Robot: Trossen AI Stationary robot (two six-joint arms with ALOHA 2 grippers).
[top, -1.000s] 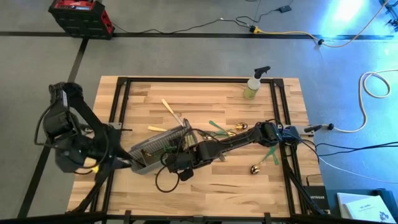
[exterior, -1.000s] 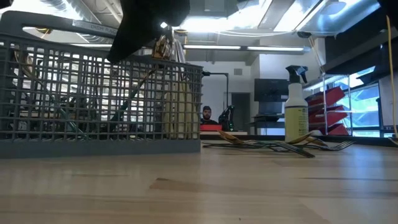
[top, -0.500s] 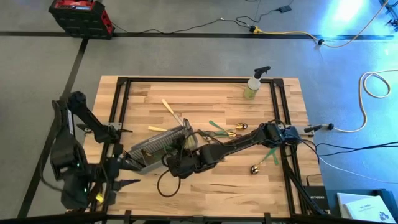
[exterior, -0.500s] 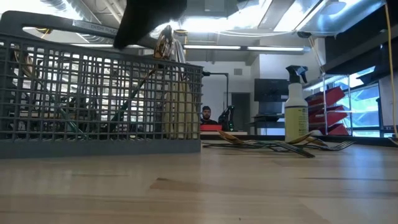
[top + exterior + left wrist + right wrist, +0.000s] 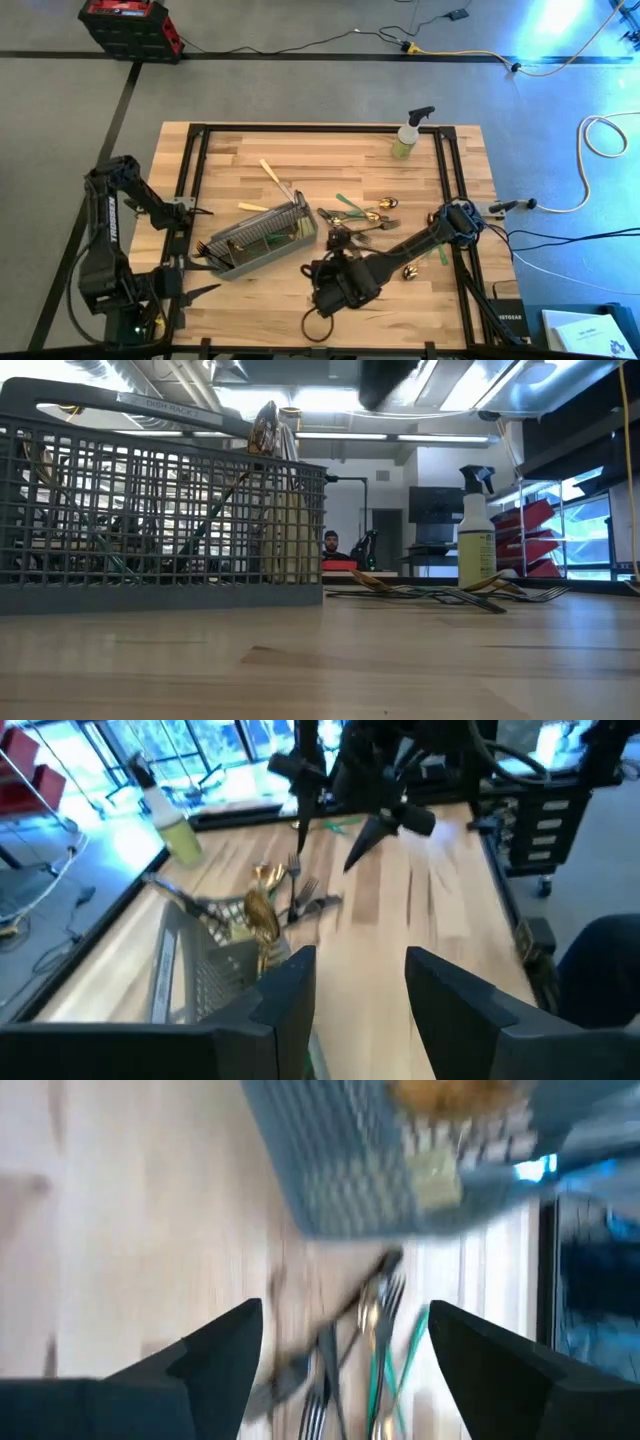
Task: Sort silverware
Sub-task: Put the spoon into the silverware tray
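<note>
My left pincer (image 5: 190, 280) sits at the counter's (image 5: 250, 150) left front edge, fingers (image 5: 290, 985) spread and holding nothing, just short of the caddy (image 5: 262, 236). The caddy lies at an angle left of centre with silverware standing in it; a gold spoon head (image 5: 265, 428) pokes above its rim in the low view. Two cream pieces (image 5: 272, 172) lie behind it. Bare wood in front gives me room. My right pincer (image 5: 330, 285) hangs over the front middle, fingers (image 5: 215, 1350) apart and empty, clear of the caddy. Loose forks (image 5: 350, 218) pile just right of the caddy. One gold piece (image 5: 410, 271) lies alone near the right rail. A bottle (image 5: 405, 140) stands at the back right corner.
</note>
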